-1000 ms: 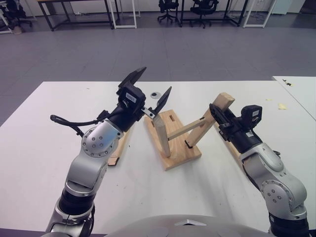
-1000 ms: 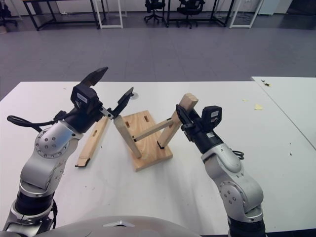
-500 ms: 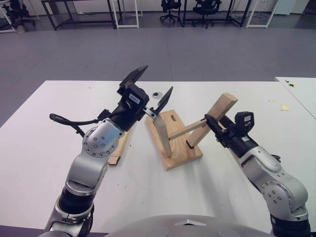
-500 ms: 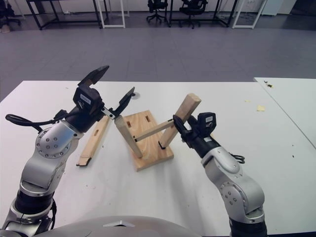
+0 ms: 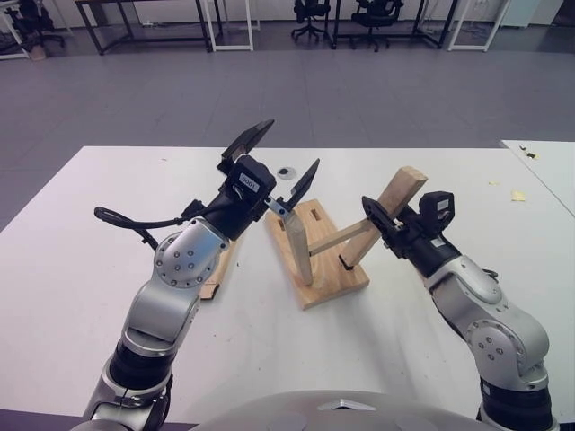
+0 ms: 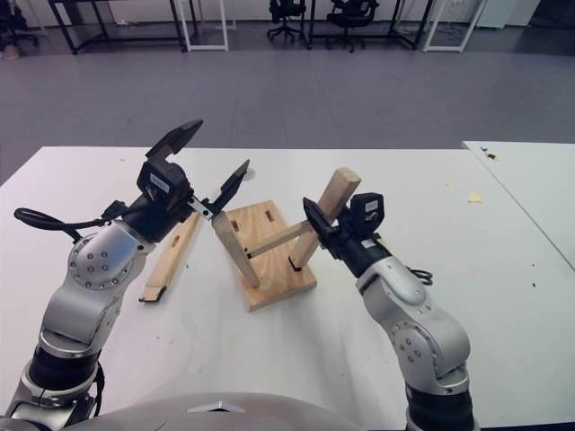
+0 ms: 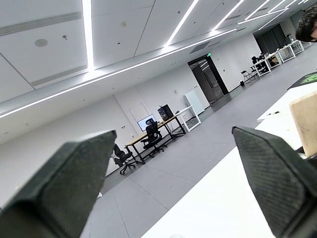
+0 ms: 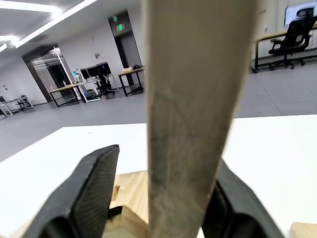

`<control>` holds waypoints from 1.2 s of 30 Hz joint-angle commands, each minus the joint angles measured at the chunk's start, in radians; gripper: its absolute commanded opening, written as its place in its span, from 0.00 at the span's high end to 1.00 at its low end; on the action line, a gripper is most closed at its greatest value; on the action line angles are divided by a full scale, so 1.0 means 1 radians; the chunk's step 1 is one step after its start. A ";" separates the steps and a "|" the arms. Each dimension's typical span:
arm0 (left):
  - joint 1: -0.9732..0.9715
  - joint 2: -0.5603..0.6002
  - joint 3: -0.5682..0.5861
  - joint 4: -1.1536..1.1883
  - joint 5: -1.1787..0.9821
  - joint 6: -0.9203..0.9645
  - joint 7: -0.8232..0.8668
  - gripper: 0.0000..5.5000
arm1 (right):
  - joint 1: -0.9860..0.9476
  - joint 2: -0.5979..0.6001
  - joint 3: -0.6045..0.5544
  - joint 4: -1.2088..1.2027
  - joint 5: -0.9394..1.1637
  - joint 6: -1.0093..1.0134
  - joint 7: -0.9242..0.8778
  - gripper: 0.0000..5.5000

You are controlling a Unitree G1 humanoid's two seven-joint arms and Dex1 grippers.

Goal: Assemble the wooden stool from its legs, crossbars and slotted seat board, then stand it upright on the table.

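Bright, even light falls from overhead. In the left wrist view, long ceiling light strips (image 7: 88,34) glow white and wash out their own edges. The white table (image 5: 81,242) gives a soft sheen with no hard glare. Near the table's middle, the wooden stool (image 5: 328,274) casts only a faint, soft-edged shadow.

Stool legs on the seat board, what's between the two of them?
A wooden crossbar spans from the left leg to the tilted right leg, above the seat board, as the left eye view shows.
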 commanded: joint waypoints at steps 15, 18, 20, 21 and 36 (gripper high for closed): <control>0.131 0.046 -0.087 0.212 0.135 -0.014 -0.011 0.21 | 0.149 -0.023 -0.061 0.105 0.076 0.024 0.108 0.56; 0.133 0.041 -0.089 0.222 0.147 -0.025 0.001 0.21 | 0.129 0.009 -0.108 0.078 0.127 -0.023 0.116 0.56; 0.128 0.035 -0.090 0.221 0.151 -0.024 0.007 0.21 | 0.115 0.024 -0.129 0.057 0.165 -0.035 0.110 0.56; 0.128 0.033 -0.089 0.220 0.152 -0.024 0.008 0.21 | 0.116 0.028 -0.139 0.048 0.182 -0.034 0.109 0.56; 0.000 0.046 -0.037 0.066 0.098 0.087 -0.030 0.21 | 0.237 -0.059 -0.248 0.010 0.210 -0.096 0.300 0.56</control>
